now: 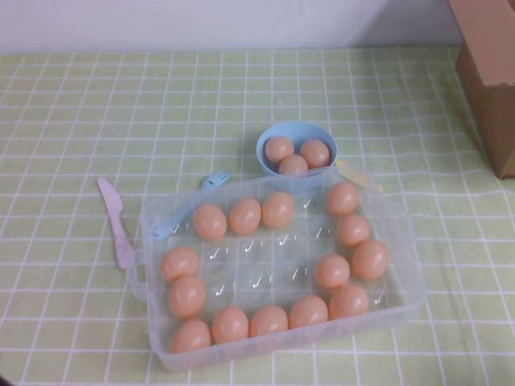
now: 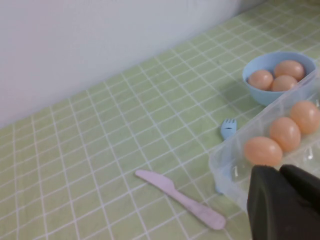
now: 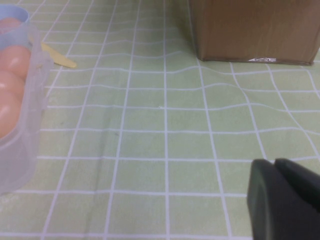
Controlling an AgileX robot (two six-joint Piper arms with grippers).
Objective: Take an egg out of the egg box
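High view: raised on the robot's side, angled down over the egg box [image 1: 278, 269] mid-counter. Left wrist view: low, near the box's left end, facing the far edge. Right wrist view: low, facing the cardboard box [image 3: 252, 27] at the far right corner. Shared throughout: the egg box.

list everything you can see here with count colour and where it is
egg box: 1, clear plastic, table centre near the robot
eggs: 14 in the box, 3 in the bowl, peach-orange
bowl: 1, light blue, just behind the box
fork: 1, light blue, at the box's far left corner
knife: 1, pink, left of the box
yellow utensil: 1, beside the bowl, mostly hidden
cardboard box: 1, brown, far right
left pincer: black, near the box's left end
right pincer: black, over bare cloth right of the box
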